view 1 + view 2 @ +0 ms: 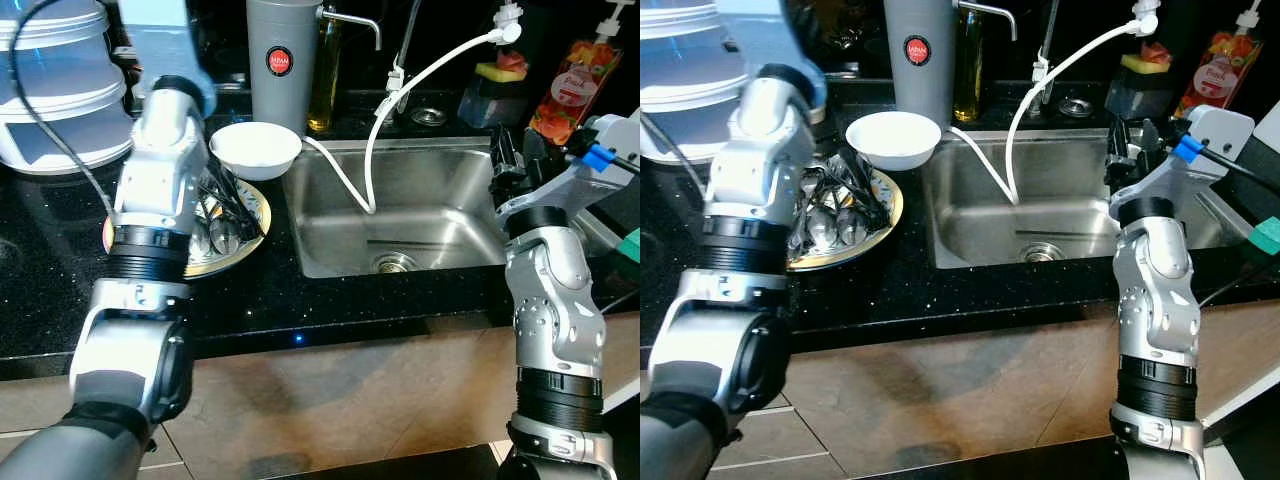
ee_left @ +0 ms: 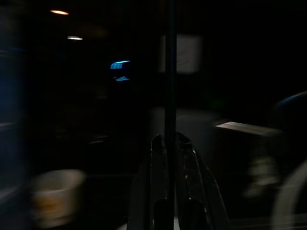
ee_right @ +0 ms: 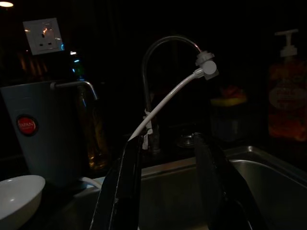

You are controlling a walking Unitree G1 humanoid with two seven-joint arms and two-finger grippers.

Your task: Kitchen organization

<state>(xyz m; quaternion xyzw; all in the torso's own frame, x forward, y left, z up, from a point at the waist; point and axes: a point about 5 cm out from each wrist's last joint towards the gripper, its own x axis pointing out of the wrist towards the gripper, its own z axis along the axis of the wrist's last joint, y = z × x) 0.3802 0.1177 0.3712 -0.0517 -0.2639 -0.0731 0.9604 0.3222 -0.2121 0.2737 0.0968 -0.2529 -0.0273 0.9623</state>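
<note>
A gold-rimmed plate piled with metal cutlery sits on the black counter, left of the steel sink. A white bowl stands just behind the plate. My left arm rises over the plate, its wrist near the top of the picture. In the blurred left wrist view my left gripper has its fingers close around a thin dark stick that points away from it. My right gripper is open and holds nothing; it hovers at the sink's right rim, facing the faucet.
Behind the sink are a grey cylinder with a red label, an oil bottle, a faucet with a white hose running into the basin, a sponge holder and a soap pump bottle. White stacked containers stand far left.
</note>
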